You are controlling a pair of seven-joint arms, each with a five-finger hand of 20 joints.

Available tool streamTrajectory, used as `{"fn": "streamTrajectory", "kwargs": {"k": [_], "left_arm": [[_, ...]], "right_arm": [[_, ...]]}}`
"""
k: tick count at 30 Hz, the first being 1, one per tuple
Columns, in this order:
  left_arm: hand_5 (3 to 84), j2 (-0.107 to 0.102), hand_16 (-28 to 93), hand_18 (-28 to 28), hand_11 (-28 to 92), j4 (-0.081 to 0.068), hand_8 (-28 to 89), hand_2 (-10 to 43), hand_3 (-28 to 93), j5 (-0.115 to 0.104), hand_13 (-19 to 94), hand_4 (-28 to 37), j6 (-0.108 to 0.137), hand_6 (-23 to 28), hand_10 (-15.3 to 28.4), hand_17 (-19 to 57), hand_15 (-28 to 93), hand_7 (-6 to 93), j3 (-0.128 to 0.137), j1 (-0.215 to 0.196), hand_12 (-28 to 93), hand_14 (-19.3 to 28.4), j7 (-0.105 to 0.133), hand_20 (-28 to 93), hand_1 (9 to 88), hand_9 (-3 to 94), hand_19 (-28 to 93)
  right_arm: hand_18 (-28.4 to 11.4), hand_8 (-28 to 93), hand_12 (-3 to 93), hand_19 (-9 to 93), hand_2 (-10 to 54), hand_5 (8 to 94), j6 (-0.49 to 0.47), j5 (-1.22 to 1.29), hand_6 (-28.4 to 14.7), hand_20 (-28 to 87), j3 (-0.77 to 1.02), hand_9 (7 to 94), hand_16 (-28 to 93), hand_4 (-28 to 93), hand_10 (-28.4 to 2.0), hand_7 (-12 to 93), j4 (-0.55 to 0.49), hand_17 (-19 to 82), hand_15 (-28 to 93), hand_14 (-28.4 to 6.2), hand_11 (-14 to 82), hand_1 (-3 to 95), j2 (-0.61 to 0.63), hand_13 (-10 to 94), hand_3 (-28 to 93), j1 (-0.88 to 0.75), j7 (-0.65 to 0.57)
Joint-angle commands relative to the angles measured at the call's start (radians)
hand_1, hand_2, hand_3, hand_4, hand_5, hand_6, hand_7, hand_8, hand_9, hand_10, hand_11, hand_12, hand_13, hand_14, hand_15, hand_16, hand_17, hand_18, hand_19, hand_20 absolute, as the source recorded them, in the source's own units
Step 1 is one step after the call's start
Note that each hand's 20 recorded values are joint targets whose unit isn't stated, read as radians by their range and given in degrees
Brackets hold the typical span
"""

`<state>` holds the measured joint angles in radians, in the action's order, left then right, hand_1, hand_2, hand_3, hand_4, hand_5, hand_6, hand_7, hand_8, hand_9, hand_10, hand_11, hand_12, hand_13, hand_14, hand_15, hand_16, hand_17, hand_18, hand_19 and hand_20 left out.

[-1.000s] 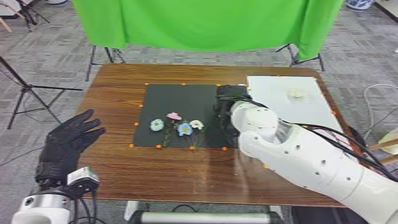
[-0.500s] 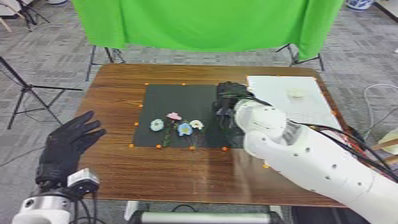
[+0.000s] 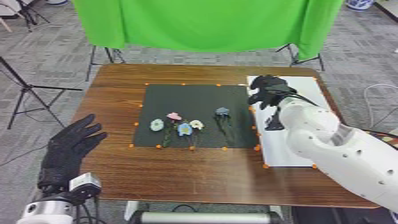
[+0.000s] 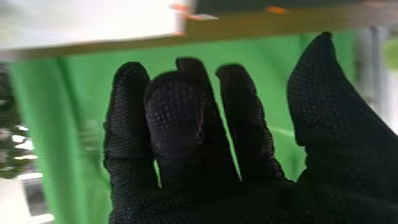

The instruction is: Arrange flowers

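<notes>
A bright green cloth point(image 3: 209, 25) hangs past the far edge of a brown wooden table point(image 3: 124, 175) dotted with small orange marks point(image 3: 131, 145), with the slim legs of a left stand point(image 3: 91, 62) and a right stand point(image 3: 306, 61) showing beneath its sides. A black tripod point(image 3: 27, 87) stands on grey patterned carpet point(image 3: 351, 50) to the left, while a white cable point(image 3: 367, 100) curls over the floor at right. A blue-and-white object point(image 3: 360, 4) sits in the far right corner. In the right wrist view, a blurred, leafy-looking patch point(image 4: 13, 145) borders the cloth.
</notes>
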<state>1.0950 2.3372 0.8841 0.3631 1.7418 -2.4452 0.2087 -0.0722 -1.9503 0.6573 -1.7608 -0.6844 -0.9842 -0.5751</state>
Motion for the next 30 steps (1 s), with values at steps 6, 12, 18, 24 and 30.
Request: {"fn": "streamTrajectory", "kwargs": {"k": [6, 12, 18, 24, 30], "left_arm": [[41.9, -0.008, -12, 22.7, 28, -0.002, -10, 6.2, 83, -0.001, 29, -20.3, -0.003, 11.8, 19.9, -8.7, 55, 15.4, -0.010, -0.001, 9, 26.8, -0.009, 0, 25.1, 37.7, 61], [41.9, -0.010, -12, 22.7, 28, -0.004, -10, 6.3, 83, 0.002, 29, -20.3, -0.008, 11.8, 19.9, -8.6, 55, 15.4, -0.012, 0.008, 9, 26.8, -0.014, 0, 25.1, 37.7, 61], [42.0, -0.005, -12, 22.7, 28, -0.006, -10, 6.2, 83, 0.003, 29, -20.2, -0.008, 11.8, 20.0, -8.6, 55, 15.5, -0.016, 0.010, 8, 26.8, -0.017, 0, 25.0, 37.8, 61], [41.9, -0.003, -12, 22.7, 28, -0.006, -10, 6.2, 83, 0.007, 29, -20.3, -0.016, 11.8, 19.9, -8.6, 55, 15.4, -0.017, 0.029, 9, 26.8, -0.028, 0, 25.1, 37.7, 61], [41.9, -0.004, -12, 22.7, 28, -0.007, -10, 6.2, 83, 0.001, 29, -20.3, -0.011, 11.8, 20.0, -8.6, 55, 15.4, -0.022, 0.025, 8, 26.9, -0.016, 0, 25.1, 37.6, 61]], "right_arm": [[-19.0, -15, 12.6, 93, -6.3, 37.9, -0.071, 0.085, -2.2, 0, -0.082, 43.4, 10, -27, -14.4, 19, 0.143, 31, 87, -7.0, 11.3, 28.5, 0.111, 70, 93, 0.159, -0.094], [-19.0, -15, 13.0, 93, -6.6, 34.6, -0.143, 0.090, -2.1, 0, -0.048, 39.9, 9, -26, -15.0, 19, 0.189, 30, 88, -7.2, 10.6, 27.7, 0.085, 68, 93, 0.143, -0.110], [-19.3, -15, 12.8, 93, -6.2, 33.1, -0.218, 0.082, -0.6, 0, 0.002, 37.0, 9, -26, -15.0, 20, 0.217, 29, 88, -7.9, 9.1, 26.7, 0.048, 66, 93, 0.102, -0.113], [-19.5, -15, 13.0, 93, -5.9, 32.9, -0.224, 0.067, -0.1, 0, -0.014, 36.6, 8, -25, -14.8, 20, 0.249, 29, 88, -8.0, 8.5, 26.3, 0.021, 65, 93, 0.119, -0.110], [-19.3, -15, 13.2, 93, -5.8, 32.3, -0.190, 0.066, -0.6, 0, -0.086, 36.7, 7, -26, -15.0, 20, 0.288, 29, 88, -8.0, 8.5, 26.4, 0.021, 66, 93, 0.184, -0.120]]}}
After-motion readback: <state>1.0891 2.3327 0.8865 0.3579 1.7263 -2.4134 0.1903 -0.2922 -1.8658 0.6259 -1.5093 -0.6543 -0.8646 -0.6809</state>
